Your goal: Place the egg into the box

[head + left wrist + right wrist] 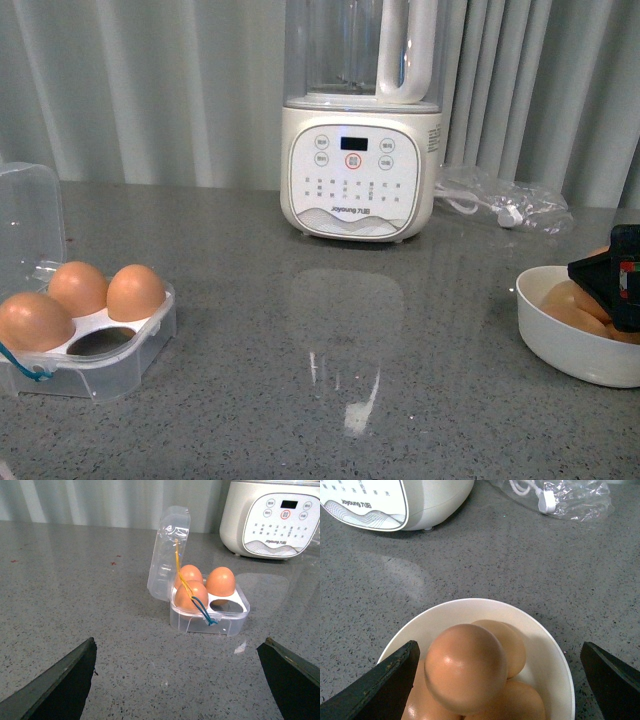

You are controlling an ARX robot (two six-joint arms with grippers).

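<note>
The box (120, 370) stands open at the front left of the table, its clear lid (30, 220) raised. It holds three brown eggs, and the front right cell (100, 342) is empty. In the left wrist view the box (230, 622) lies ahead of my left gripper (179, 644), which is open, empty and well short of it. A blue-yellow cord (200, 611) hangs over the front egg. My right gripper (499, 646) is open over the white bowl (555, 660), its fingers on either side of the topmost egg (465, 667) without touching it. The gripper (612, 275) also shows in the front view.
A white blender (360, 170) stands at the back centre. A clear plastic bag with a white cable (510, 205) lies to its right. The white bowl (570, 345) holds several brown eggs at the right edge. A grey curtain hangs behind the table.
</note>
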